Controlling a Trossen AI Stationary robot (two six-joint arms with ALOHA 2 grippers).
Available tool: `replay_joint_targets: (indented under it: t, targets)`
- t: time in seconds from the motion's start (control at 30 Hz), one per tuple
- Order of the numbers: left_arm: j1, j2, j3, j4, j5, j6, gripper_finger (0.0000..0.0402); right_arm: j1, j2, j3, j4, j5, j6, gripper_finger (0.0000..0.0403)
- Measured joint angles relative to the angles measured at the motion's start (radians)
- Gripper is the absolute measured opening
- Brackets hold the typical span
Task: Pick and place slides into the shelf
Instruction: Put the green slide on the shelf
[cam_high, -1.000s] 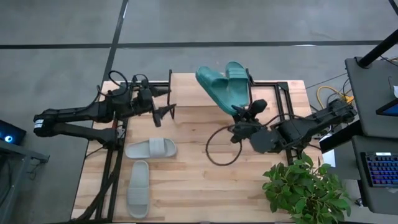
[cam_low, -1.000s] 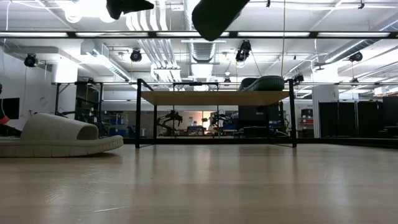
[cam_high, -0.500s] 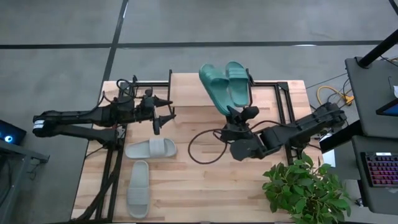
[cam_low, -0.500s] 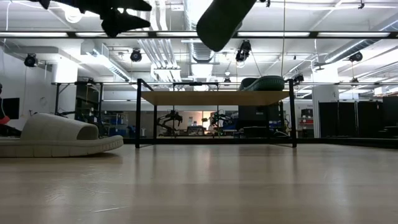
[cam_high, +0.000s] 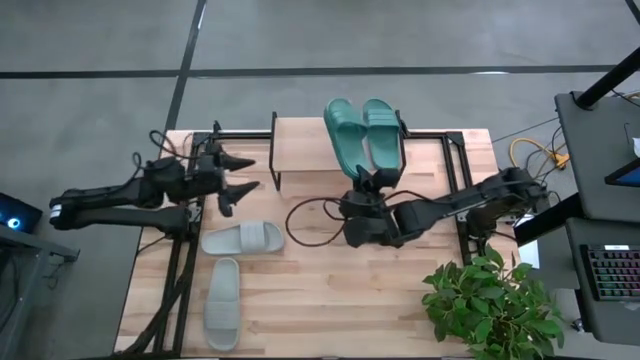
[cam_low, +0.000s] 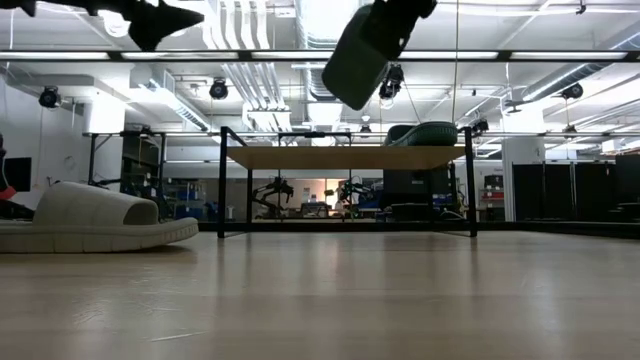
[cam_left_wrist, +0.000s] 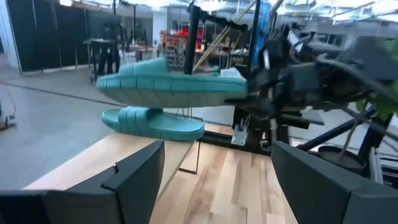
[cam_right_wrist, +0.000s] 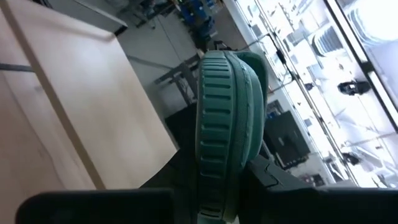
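Observation:
The shelf (cam_high: 305, 142) stands at the table's far edge, and one teal slide (cam_high: 384, 130) rests sole-down on its right part. My right gripper (cam_high: 365, 186) is shut on a second teal slide (cam_high: 346, 132) and holds it in the air over the shelf, just left of the first. In the low view this slide (cam_low: 358, 55) hangs above the shelf (cam_low: 345, 157). Two grey slides (cam_high: 243, 238) (cam_high: 222, 303) lie on the table's left part. My left gripper (cam_high: 238, 174) hovers open and empty left of the shelf. My right gripper pinches the teal slide by the end nearest the table's near edge (cam_right_wrist: 217, 194) between its two fingers. The fingers come about level from the near side and lie along the slide. It is lifted clear, reaching away from the fingers over the shelf (cam_left_wrist: 168, 90).
A potted plant (cam_high: 490, 305) stands at the table's near right corner. A loop of black cable (cam_high: 308, 225) hangs from my right arm over the table's middle. Black frame rails (cam_high: 172, 270) run along the left edge.
My right gripper has moved toward the table's left edge and sunk a little with the teal slide. The slide has swung from a slant to nearly parallel with the one on the shelf. My left gripper, still open, has drawn back toward the table's left edge.

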Motion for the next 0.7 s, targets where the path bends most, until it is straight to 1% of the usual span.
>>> replay_joint_targets:
  t: [0.17,0.3,0.4,0.57,0.7]
  targets:
    - [0.0,-0.08,-0.048,-0.03,0.008,0.018,0.0281,-0.031,0.009,-0.028,-0.025,-0.005,0.029,0.0053]
    - [0.0,-0.149,-0.074,-0.023,0.008,0.018,0.0281,-0.061,0.017,-0.051,-0.046,-0.066,0.054,0.0053]
    - [0.0,-0.186,-0.091,-0.012,0.008,0.018,0.0281,-0.083,0.019,-0.076,-0.062,-0.082,0.059,0.0053]
    - [0.0,-0.218,-0.102,-0.015,0.008,0.018,0.0281,-0.126,0.019,-0.117,-0.061,-0.08,0.036,0.0053]
    - [0.0,-0.221,-0.104,-0.015,0.008,0.018,0.0281,-0.155,0.018,-0.126,-0.052,-0.111,0.006,0.0053]
